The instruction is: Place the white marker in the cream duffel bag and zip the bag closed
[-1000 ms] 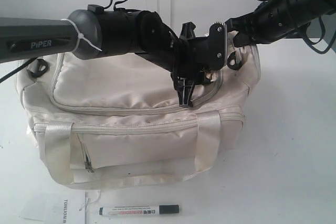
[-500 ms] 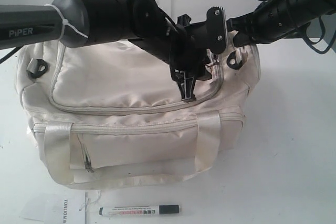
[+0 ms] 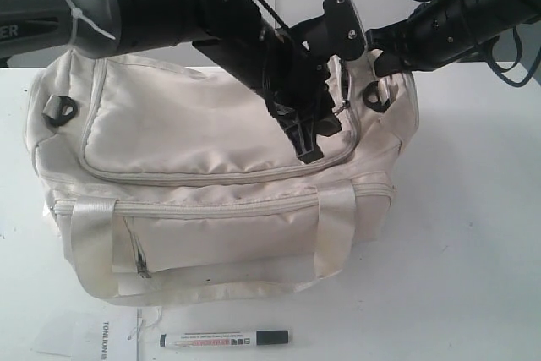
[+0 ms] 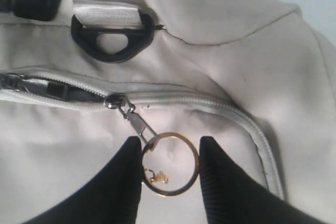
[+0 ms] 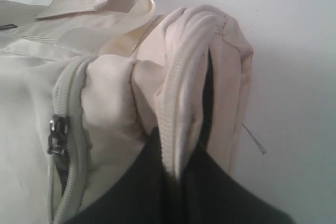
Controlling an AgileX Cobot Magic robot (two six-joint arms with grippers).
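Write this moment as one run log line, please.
left tool: open around zip ring | right tool: shut on bag edge | marker: on table, outside bag

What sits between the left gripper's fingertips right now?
In the left wrist view, the gold pull ring on the cream duffel bag zipper lies in the open left gripper, its rim against one finger, unpinched.

The cream duffel bag [image 3: 211, 192] sat on the white worktop [image 3: 473, 234]. The white marker [image 3: 224, 339] lay on the worktop just near of it, cap to the right. The left gripper [image 3: 308, 145] pointed sideways at the bag's top right; the right gripper [image 3: 372, 57] met the bag's far right corner.
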